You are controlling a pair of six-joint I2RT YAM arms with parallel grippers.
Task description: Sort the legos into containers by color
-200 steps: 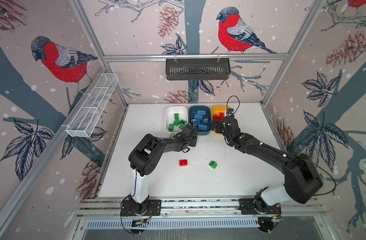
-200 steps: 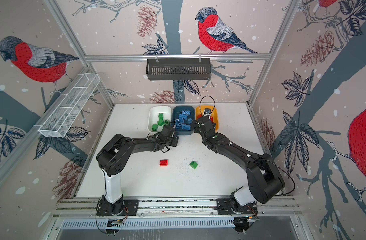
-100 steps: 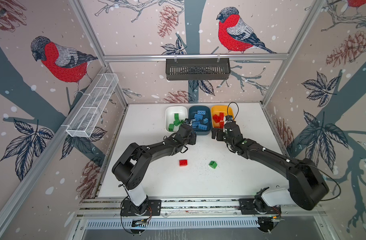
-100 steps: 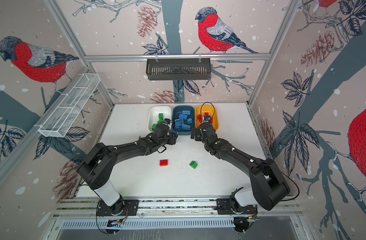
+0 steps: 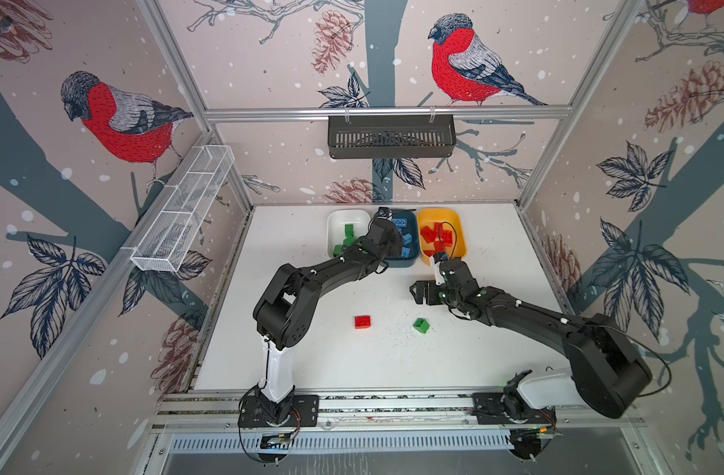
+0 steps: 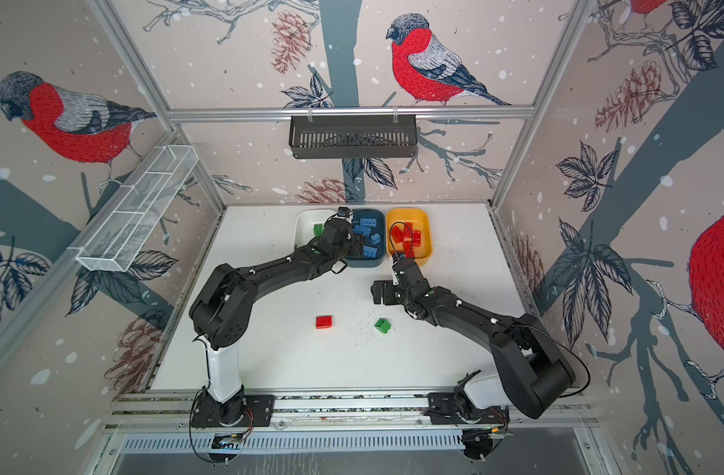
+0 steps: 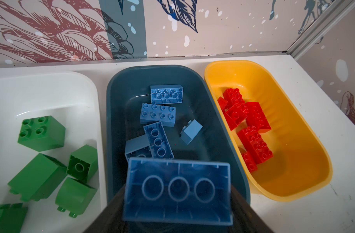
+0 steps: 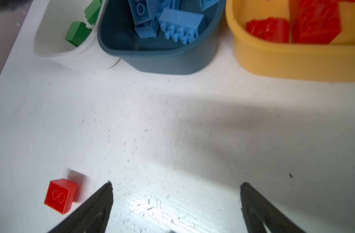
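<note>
My left gripper [image 7: 177, 203] is shut on an oblong blue lego [image 7: 177, 189], hollow underside toward the camera, over the near end of the dark teal container [image 7: 120, 80]. Several blue legos [image 7: 157, 114] lie in that container. The white container [image 7: 51, 84] holds green legos [image 7: 41, 133], and the yellow container [image 7: 293, 181] holds red ones [image 7: 255, 145]. My right gripper [image 8: 176, 187] is open and empty, low over the bare table in front of the containers. A red lego [image 5: 362, 321] and a green lego [image 5: 421, 325] lie loose on the table. In both top views the left gripper [image 6: 354, 242] hides part of the teal container.
A black slotted basket [image 5: 391, 137] hangs on the back wall and a white wire-mesh tray [image 5: 183, 214] on the left wall. The three containers stand in a row at the table's back edge. The arms' bases sit on the front rail [image 5: 393, 405].
My right gripper has drawn back from the yellow container toward the middle of the table. My left gripper, holding the blue lego, has shifted over the teal container.
</note>
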